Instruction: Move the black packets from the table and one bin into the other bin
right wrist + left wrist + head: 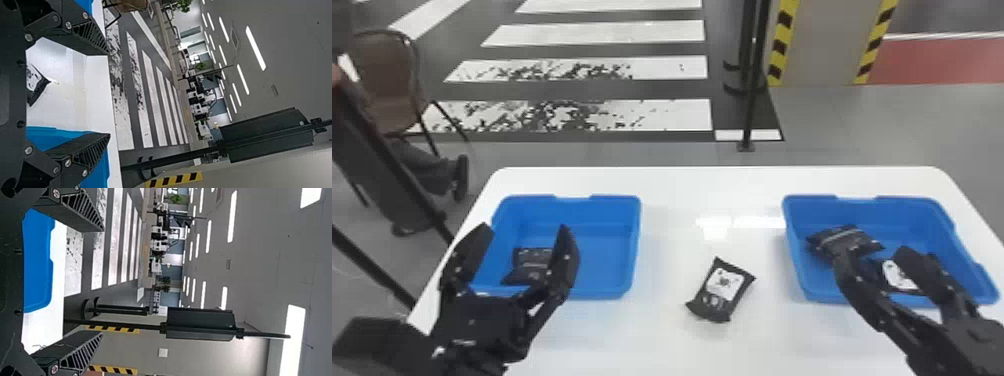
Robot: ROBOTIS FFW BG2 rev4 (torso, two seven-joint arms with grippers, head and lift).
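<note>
In the head view my left gripper stands open above the left blue bin, and a black packet in that bin shows between its fingers. The left wrist view shows the left gripper with its fingers apart. My right gripper is open over the right blue bin, partly covering two packets there, a dark one and one with a white label. Its fingers are spread in the right wrist view too, the gripper empty. Another labelled packet lies on the table between the bins.
Both bins rest on the white table, one at each side. Beyond its far edge stand a thin black post and a pillar with yellow-black stripes. A brown chair is at the far left.
</note>
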